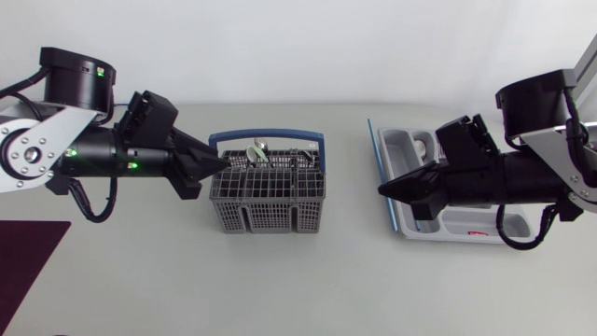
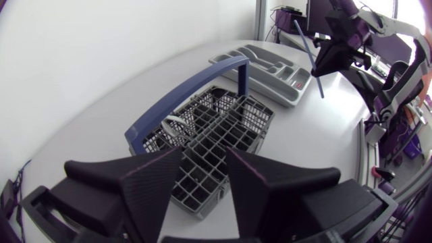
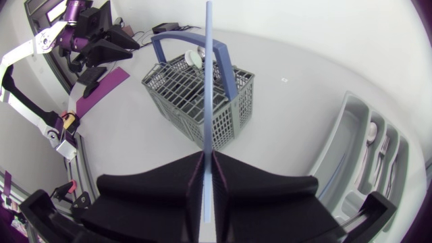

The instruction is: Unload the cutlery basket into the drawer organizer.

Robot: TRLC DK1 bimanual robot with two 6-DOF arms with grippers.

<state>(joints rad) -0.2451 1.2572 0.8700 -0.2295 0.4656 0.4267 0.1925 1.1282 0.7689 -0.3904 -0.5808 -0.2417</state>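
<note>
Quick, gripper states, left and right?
Left gripper: open, empty, by the basket.
Right gripper: closed on a thin blue stick.

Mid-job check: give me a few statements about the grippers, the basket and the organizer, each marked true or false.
1. The right gripper is shut on a thin blue stick. True.
2. The left gripper holds a spoon. False: it is open and empty, beside the cutlery basket.
3. The basket lies on its side. False: it stands upright, with its blue handle on top.
4. The drawer organizer has cutlery in it. True.
5. The basket is empty. False: a pale item sits in it.
</note>
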